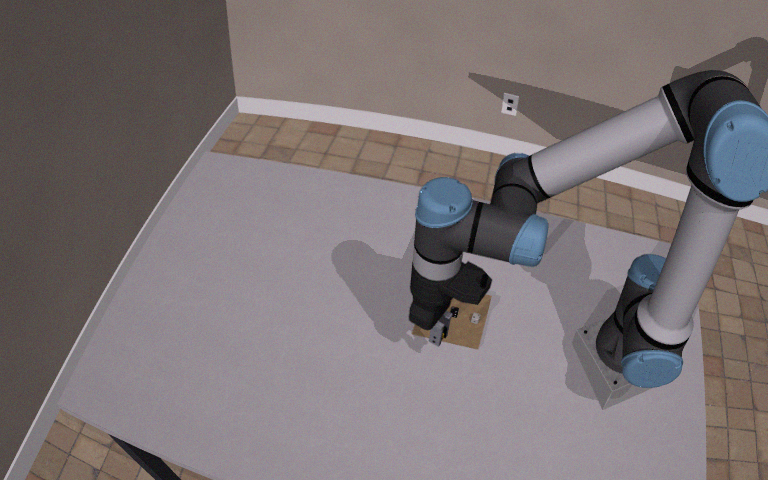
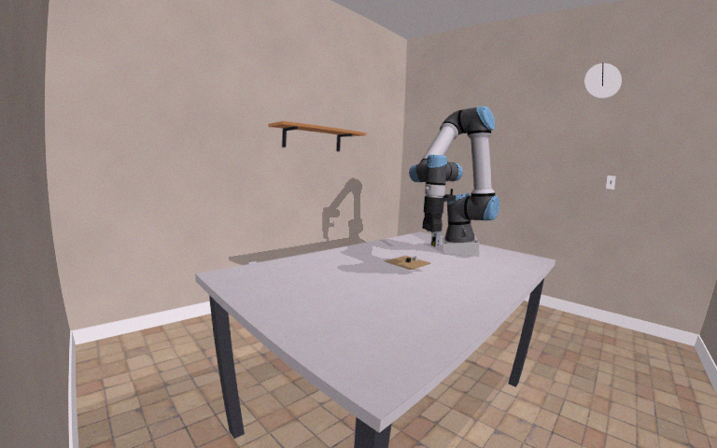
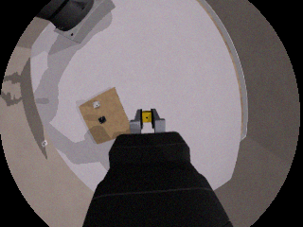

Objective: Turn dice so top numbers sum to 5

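A small brown mat lies flat on the grey table; it also shows in the exterior view and in the wrist view. A white die and a black die rest on the mat; both also show in the wrist view, the white die and the black die. My gripper is shut on a yellow die and holds it well above the table. In the top view the gripper hangs over the mat's near left corner. The dice's top numbers are too small to read.
The arm's base is bolted to the table to the right of the mat. The table's edges are far from the mat on all sides. A wall shelf hangs well away from the arm.
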You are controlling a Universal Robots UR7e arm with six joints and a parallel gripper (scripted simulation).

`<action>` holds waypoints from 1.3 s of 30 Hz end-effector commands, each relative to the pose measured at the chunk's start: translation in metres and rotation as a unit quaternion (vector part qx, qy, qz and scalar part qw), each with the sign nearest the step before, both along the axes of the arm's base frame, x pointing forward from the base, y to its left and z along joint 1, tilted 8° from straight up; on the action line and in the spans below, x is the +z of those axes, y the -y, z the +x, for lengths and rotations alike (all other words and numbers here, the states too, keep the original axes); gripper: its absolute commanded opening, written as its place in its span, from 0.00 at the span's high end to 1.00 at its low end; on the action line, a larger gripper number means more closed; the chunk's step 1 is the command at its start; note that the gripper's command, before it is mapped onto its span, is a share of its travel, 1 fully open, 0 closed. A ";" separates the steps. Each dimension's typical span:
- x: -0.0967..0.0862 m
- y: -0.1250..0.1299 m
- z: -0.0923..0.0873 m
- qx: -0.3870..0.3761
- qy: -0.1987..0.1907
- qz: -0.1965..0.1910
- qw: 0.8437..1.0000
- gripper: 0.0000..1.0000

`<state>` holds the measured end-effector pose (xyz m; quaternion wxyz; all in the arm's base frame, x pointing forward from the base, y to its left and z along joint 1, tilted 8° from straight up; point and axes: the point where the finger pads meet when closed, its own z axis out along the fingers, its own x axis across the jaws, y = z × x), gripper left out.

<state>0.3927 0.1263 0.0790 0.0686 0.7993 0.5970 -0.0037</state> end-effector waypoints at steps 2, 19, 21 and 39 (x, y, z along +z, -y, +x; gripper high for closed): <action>0.001 0.004 0.002 0.004 0.000 0.000 1.000 0.66; 0.022 0.126 0.039 0.119 -0.013 -0.009 0.993 0.66; 0.023 0.131 0.040 0.124 -0.013 -0.010 0.992 0.66; 0.021 0.132 0.040 0.124 -0.014 -0.010 0.992 0.66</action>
